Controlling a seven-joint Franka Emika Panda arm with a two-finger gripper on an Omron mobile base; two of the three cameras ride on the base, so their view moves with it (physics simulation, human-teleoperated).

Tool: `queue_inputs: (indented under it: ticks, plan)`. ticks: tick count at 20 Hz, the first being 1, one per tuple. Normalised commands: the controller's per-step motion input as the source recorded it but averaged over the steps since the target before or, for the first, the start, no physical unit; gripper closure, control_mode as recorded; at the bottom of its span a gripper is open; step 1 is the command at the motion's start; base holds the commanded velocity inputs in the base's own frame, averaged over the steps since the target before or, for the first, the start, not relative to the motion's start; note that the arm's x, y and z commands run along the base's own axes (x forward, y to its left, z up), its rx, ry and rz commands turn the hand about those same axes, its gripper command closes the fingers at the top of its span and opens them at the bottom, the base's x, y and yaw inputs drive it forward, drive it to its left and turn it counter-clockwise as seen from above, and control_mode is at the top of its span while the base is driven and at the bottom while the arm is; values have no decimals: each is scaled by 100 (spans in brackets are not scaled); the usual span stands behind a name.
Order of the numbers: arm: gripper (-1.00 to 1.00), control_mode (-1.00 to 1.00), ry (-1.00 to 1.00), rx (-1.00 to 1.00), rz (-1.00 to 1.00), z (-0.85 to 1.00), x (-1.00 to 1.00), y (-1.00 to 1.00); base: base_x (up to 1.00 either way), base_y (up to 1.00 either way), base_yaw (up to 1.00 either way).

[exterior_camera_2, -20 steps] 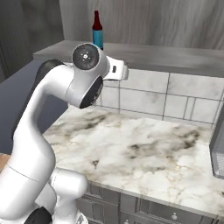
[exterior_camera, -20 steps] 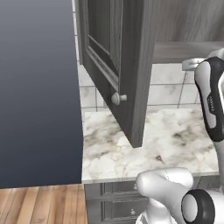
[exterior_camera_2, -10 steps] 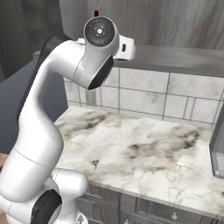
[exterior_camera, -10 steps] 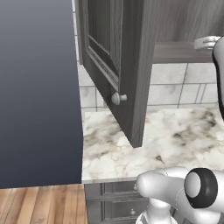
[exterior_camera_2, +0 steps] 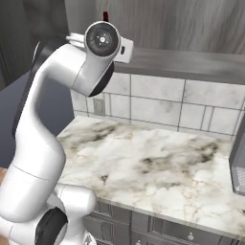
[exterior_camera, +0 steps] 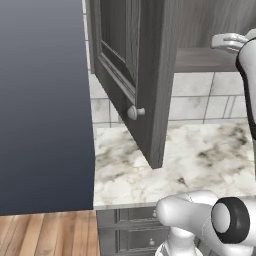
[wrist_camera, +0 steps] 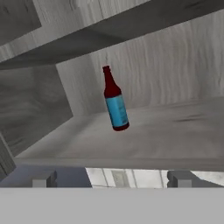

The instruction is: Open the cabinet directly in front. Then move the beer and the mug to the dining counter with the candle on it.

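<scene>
The cabinet's left door (exterior_camera: pixel 131 75) stands swung wide open, its silver knob (exterior_camera: pixel 135 112) pointing out. On the cabinet's lower shelf (wrist_camera: pixel 175 127) the beer (wrist_camera: pixel 115 103) stands alone, dark red with a blue label. My gripper (wrist_camera: pixel 112 179) is open, level with the shelf's front edge and a good way short of the bottle, with nothing between its fingertips (wrist_camera: pixel 44 179). From the right base camera only the beer's red cap (exterior_camera_2: pixel 105 16) shows above my wrist joint (exterior_camera_2: pixel 102 40). The mug, the dining counter and the candle are out of view.
Below the cabinet runs a marble worktop (exterior_camera_2: pixel 143 158) backed by pale wall tiles (exterior_camera_2: pixel 158 103). A dark appliance (exterior_camera_2: pixel 238 155) stands at the worktop's right end. A tall dark blue panel (exterior_camera: pixel 45 105) rises left of the cabinet. Grey drawers (exterior_camera: pixel 130 235) sit under the worktop.
My arm has risen, bringing the hand up to the level of the cabinet shelf. The wrist now covers most of the beer in the right base view. The jaws stayed open.
</scene>
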Motion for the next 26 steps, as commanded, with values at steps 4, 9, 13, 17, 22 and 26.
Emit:
queue_inputs:
  ticks: [4, 9, 13, 17, 22, 26]
  plan:
    - [-100, -100, -10, 5, 3, 5, 31, 53, 0, 0, 0]
    - [-100, -100, 0, 0, 0, 8, 34, 32, 0, 0, 0]
    - [-100, -100, 10, -1, 0, 0, 49, 12, 0, 0, 0]
    - [-100, -100, 11, -1, 0, 0, 54, 11, 0, 0, 0]
    - [-100, -100, 4, 0, 0, 0, 56, 4, 0, 0, 0]
    - [-100, -100, 0, 0, 0, 0, 50, -3, 0, 0, 0]
